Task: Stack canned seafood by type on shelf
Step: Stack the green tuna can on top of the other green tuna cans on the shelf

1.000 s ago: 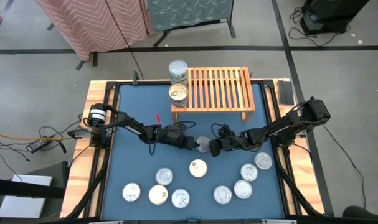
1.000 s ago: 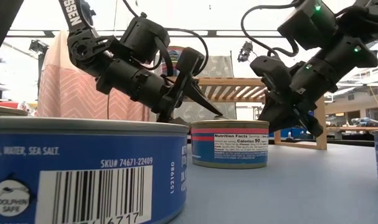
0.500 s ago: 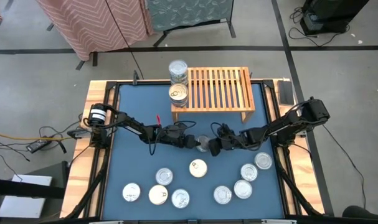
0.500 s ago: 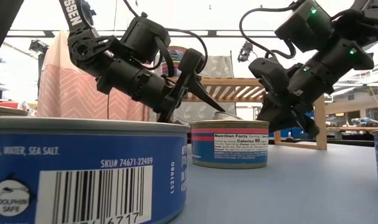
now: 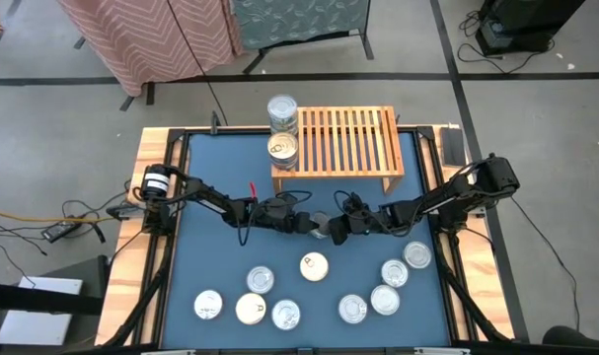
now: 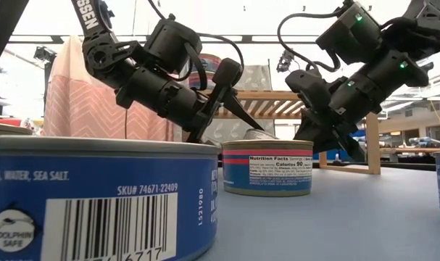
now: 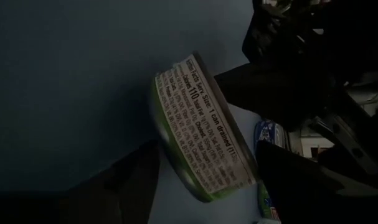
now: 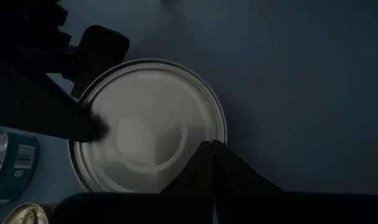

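One canned seafood tin [image 5: 322, 228] with a silver lid [image 8: 148, 124] and a green label [image 7: 204, 124] is tipped up on its edge mid-table on the blue mat, between my two grippers. My left gripper [image 5: 307, 223] reaches it from the table's left, open and rolled on its side. One finger [image 8: 83, 121] is over the lid and the other [image 7: 126, 180] is low beside the tin's base. My right gripper [image 5: 334, 230] comes from the right, shut, with its tips at the lid. The wooden shelf [image 5: 348, 143] stands at the far edge with tins [image 5: 282, 150] at its left end. My left gripper's upper fingertip [image 8: 92, 127] lies over the lid's left part; whether it touches, I cannot tell. My right gripper sets its shut fingertips [image 8: 210, 149] on the lid's edge [image 8: 198, 140] on the tin's right side. It slants down from the table's right.
Several loose tins lie along the near half of the mat, among them a cream-topped one [image 5: 314, 266] just in front of the grippers and a cluster at the near right [image 5: 384, 299]. A red-and-blue-labelled tin [image 6: 267, 167] hides the worked tin in the low view.
My left gripper has opened wider around the tin without shifting place; its upper finger now stands higher over the lid.
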You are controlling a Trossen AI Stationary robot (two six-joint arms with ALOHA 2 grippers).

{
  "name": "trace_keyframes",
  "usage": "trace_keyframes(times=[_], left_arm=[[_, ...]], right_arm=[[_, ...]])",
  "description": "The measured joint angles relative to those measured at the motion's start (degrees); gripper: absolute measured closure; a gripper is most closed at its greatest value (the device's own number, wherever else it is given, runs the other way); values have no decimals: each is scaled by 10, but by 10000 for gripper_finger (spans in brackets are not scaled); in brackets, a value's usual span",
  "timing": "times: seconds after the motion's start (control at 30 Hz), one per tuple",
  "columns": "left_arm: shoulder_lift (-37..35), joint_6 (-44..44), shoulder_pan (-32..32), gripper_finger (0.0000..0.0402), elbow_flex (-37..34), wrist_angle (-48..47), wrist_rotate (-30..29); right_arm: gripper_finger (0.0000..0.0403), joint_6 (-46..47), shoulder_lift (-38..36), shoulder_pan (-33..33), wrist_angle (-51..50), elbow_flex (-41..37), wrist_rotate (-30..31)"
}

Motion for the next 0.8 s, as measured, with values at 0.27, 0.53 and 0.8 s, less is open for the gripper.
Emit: trace_keyframes(times=[0.27, 0.53, 0.8], left_arm=[[0, 0, 0, 166, 7, -18, 8], [-1, -13, 3, 251, 6, -19, 43], [1, -27, 25, 251, 5, 55, 141]], right_arm=[[403, -4, 0, 0, 3, 0, -3], [403, -21, -3, 3, 6, 0, -1], [403, -39, -84, 41, -26, 0, 82]])
